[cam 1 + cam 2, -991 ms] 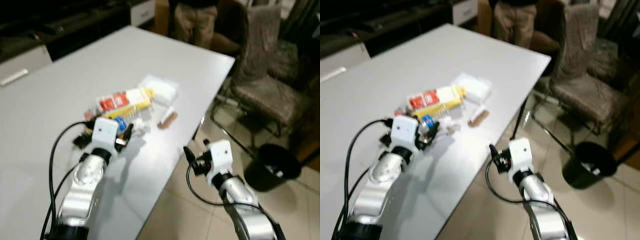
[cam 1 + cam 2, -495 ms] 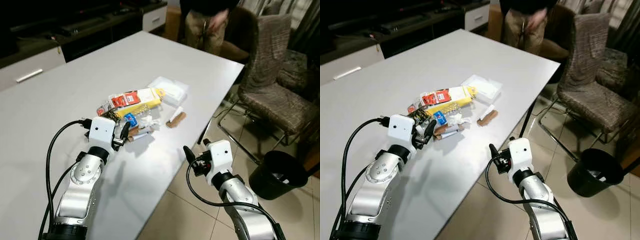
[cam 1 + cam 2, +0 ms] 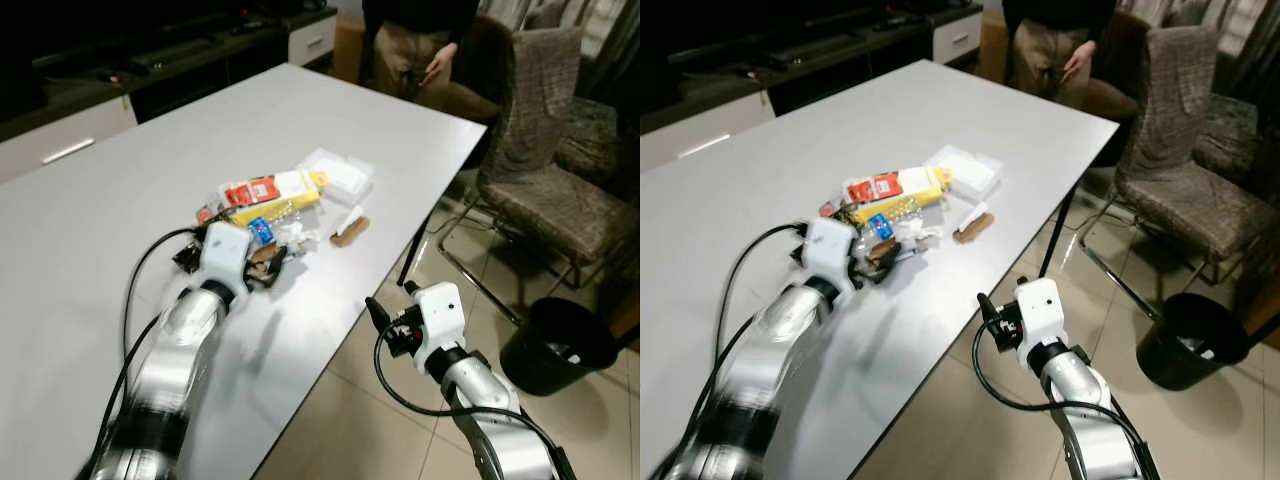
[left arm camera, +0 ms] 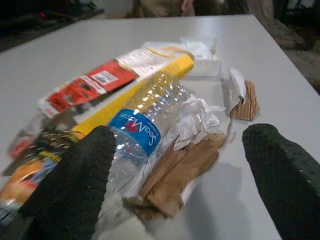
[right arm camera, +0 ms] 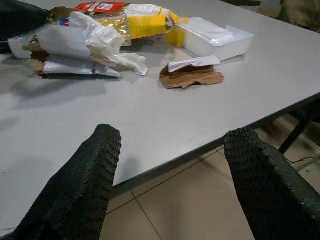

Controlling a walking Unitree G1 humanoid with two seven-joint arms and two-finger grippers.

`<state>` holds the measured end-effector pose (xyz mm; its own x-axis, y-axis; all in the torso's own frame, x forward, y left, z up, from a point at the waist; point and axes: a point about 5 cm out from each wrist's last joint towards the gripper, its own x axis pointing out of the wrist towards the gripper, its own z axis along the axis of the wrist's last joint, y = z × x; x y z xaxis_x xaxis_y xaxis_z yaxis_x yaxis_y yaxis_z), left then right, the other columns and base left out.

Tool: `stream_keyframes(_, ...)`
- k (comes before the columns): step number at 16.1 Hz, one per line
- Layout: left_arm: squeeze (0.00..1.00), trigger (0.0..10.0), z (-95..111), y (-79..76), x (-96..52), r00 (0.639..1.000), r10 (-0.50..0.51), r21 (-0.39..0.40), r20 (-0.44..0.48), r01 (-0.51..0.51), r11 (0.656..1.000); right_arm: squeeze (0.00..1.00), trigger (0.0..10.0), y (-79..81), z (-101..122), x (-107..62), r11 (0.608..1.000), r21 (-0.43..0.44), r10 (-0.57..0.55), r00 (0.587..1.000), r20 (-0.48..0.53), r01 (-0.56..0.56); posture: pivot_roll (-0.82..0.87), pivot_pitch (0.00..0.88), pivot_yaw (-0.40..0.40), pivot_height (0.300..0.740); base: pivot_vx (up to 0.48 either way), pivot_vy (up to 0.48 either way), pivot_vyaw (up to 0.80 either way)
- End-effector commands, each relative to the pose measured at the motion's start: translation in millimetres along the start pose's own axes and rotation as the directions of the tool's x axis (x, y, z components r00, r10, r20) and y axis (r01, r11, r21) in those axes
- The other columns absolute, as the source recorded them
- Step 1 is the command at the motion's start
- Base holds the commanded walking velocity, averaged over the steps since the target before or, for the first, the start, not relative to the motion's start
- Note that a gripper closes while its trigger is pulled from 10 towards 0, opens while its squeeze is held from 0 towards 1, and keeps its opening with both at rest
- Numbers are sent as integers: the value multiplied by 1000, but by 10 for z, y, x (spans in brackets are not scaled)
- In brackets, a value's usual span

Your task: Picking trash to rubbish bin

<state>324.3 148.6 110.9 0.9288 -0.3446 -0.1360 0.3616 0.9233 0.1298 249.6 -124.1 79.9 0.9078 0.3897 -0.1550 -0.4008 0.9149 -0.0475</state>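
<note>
A heap of trash lies on the white table (image 3: 120,190): a clear bottle (image 4: 137,125) with a blue label, yellow and red packets (image 3: 272,192), crumpled white paper (image 4: 197,116) and torn brown cardboard (image 4: 177,167). A cardboard scrap (image 3: 349,229) and a white plastic box (image 3: 338,175) lie just beyond. My left gripper (image 3: 268,264) is open at the heap's near side, its fingers either side of the bottle and cardboard without closing on them. My right gripper (image 3: 390,298) hangs open off the table's edge, empty. The black bin (image 3: 555,345) stands on the floor to the right.
A person (image 3: 415,45) stands at the table's far end. Two upholstered chairs (image 3: 545,190) stand by the table's right side, behind the bin. Tiled floor (image 3: 360,420) lies between the table edge and the bin. A dark cabinet (image 3: 150,60) runs along the back left.
My left arm has reached forward, bringing its gripper up to the trash heap. The right arm has hardly moved. The head camera has shifted slightly.
</note>
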Motion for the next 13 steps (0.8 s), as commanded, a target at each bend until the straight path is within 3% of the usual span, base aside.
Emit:
stream_keyframes(1, 1000, 10000, 11, -20, 68, 999, -41, 14, -2, 41, 999, 0, 10000, -20, 34, 2, 1000, -19, 7, 1000, 1, -7, -102, 0, -52, 740, 0, 0, 0)
stream_keyframes(3, 1000, 10000, 25, 8, 215, 998, -65, 32, -20, 66, 997, 0, 10000, -26, 47, 0, 999, -31, 20, 1000, 0, -20, -121, 0, -45, 740, 0, 0, 0)
stream_keyframes(7, 1000, 10000, 135, 148, 400, 1000, 5, 30, -18, -4, 1000, 0, 10000, -30, 66, -17, 998, -47, 33, 999, 0, -33, -145, 0, -32, 740, 0, 0, 0)
stream_keyframes(10, 1000, 10000, 212, 304, 472, 998, 66, -68, -12, -67, 995, 0, 10000, -45, 83, -47, 998, -53, 27, 1000, -1, -27, -177, 0, -19, 740, 0, 0, 0)
stream_keyframes(13, 1000, 10000, 221, 453, 466, 989, 143, -69, -36, -145, 987, 0, 10000, -58, 77, -84, 998, -56, 13, 1000, -7, -14, -196, 0, -10, 740, 0, 0, 0)
